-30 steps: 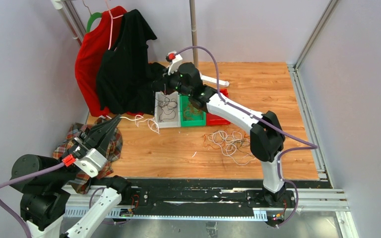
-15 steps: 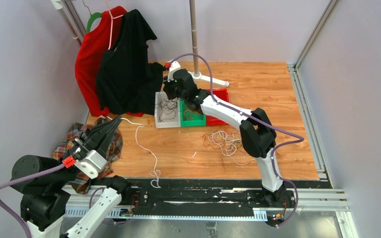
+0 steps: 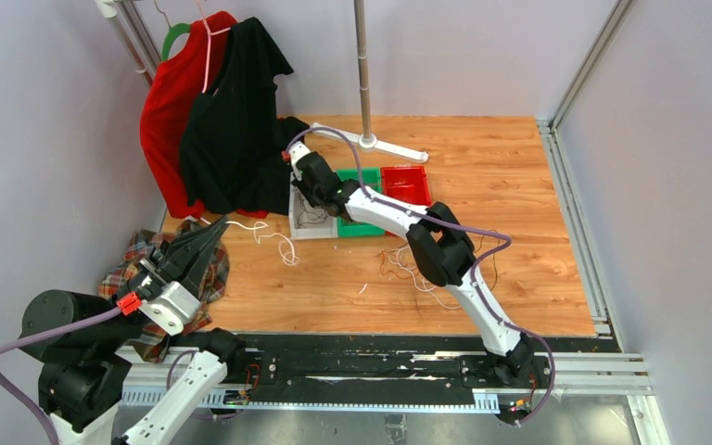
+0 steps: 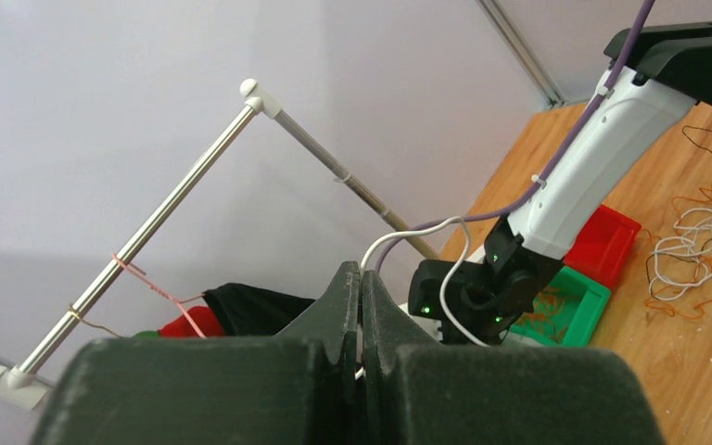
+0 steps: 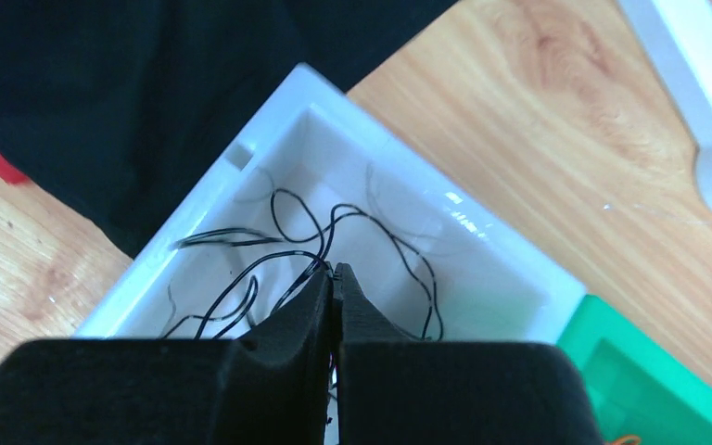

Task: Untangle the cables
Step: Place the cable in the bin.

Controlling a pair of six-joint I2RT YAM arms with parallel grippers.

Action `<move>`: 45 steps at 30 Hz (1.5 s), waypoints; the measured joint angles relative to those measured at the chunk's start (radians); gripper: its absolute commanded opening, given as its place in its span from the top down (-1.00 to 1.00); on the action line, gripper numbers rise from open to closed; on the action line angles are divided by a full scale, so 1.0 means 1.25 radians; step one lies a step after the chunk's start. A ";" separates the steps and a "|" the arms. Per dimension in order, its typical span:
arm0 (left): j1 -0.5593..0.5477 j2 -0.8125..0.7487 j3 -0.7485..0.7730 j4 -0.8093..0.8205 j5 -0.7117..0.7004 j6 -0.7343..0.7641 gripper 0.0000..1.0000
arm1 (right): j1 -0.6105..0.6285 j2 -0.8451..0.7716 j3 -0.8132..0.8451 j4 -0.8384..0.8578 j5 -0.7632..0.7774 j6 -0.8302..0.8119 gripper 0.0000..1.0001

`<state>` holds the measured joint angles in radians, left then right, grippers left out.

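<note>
White cable (image 3: 258, 225) is what I have pinched in the left gripper (image 3: 216, 229). Its jaws are pressed together on one end, and the strand droops from the tips in the air above the wooden table (image 3: 519, 232), ending in a small squiggle just short of the white bin (image 3: 311, 232). My right gripper (image 5: 334, 271) is clenched too, hanging tip-down over that bin, where several black cables (image 5: 287, 209) lie looped. One black strand meets the fingertips, but I cannot tell whether it is actually caught. Beside the white bin sit a green bin (image 3: 360, 229) and a red bin (image 3: 405, 184). A loose tangle of cables (image 4: 700, 241), white, orange and black, lies on the wood near the right arm's elbow.
</note>
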<state>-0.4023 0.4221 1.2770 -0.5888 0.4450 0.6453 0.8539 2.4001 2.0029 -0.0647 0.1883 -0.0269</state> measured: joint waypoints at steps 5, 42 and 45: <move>0.000 0.000 0.000 0.000 0.007 0.002 0.99 | 0.012 0.039 0.031 -0.038 0.004 -0.027 0.98; 0.000 0.076 0.004 0.028 0.109 -0.028 0.99 | -0.039 -0.487 -0.361 -0.018 -0.016 -0.030 -0.39; 0.000 0.136 -0.008 0.063 0.129 -0.062 0.99 | -0.076 -0.637 -0.462 0.041 -0.015 -0.004 -0.40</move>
<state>-0.4023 0.5915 1.2675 -0.5106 0.6064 0.5682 0.7593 1.6035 1.4258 -0.0139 0.1699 -0.0319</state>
